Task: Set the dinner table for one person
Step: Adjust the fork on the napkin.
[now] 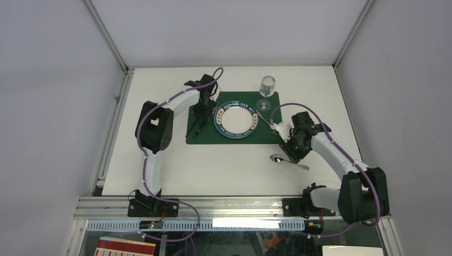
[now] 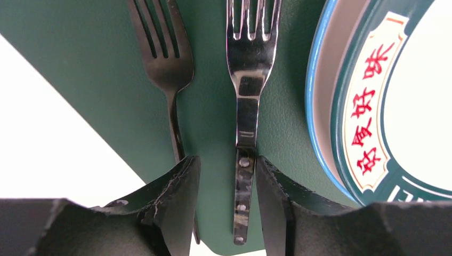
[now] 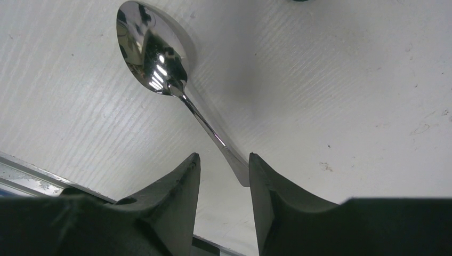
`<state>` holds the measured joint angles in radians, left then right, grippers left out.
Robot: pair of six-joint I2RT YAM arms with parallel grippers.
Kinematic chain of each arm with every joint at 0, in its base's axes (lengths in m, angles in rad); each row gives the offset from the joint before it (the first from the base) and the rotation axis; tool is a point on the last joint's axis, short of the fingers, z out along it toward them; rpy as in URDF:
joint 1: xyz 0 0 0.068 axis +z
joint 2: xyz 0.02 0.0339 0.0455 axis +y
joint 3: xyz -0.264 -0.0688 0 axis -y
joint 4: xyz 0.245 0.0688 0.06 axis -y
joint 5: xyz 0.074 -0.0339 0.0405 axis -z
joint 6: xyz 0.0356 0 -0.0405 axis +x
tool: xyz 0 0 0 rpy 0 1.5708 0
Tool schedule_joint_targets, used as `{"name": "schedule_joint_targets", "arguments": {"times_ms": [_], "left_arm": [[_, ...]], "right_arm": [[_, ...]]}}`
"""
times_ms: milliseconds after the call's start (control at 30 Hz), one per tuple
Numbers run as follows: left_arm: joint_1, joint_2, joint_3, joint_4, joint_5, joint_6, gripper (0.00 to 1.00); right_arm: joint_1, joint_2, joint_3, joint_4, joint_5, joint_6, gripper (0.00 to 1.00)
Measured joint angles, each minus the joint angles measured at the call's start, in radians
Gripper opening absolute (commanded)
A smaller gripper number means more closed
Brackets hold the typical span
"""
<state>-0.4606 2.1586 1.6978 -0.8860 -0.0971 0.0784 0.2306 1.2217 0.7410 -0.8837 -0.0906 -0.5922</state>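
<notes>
Left wrist view: my left gripper (image 2: 228,160) stands narrowly parted astride the black-handled steel fork (image 2: 245,80), which lies flat on the dark green rectangular placemat (image 2: 80,64) beside the round blue-rimmed plate (image 2: 325,106). Only the right wrist view shows my right gripper (image 3: 224,156) parted around the shiny steel spoon's (image 3: 152,53) handle tip. Overhead, the large white dinner table (image 1: 224,165) carries everything, and the spoon lies off the mat's near right corner.

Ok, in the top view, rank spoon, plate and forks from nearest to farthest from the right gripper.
1. Spoon, on the bare table, right at the right gripper.
2. Plate, centred on the placemat, farther up and left.
3. Forks, on the placemat's left side, beyond the plate.
</notes>
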Motion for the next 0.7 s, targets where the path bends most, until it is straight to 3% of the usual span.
{"name": "schedule_joint_targets", "arguments": {"times_ms": [267, 400, 700], "left_arm": [[0.006, -0.164, -0.040, 0.019, -0.003, 0.012, 0.50], [0.031, -0.223, -0.041, 0.028, -0.003, 0.018, 0.44], [0.168, -0.150, -0.078, 0.071, 0.029, 0.047, 0.43]], "right_arm": [[0.000, -0.001, 0.000, 0.001, -0.003, 0.000, 0.42], [0.000, -0.001, 0.000, 0.003, -0.005, 0.000, 0.42], [0.000, -0.001, 0.000, 0.011, -0.006, 0.000, 0.42]]}}
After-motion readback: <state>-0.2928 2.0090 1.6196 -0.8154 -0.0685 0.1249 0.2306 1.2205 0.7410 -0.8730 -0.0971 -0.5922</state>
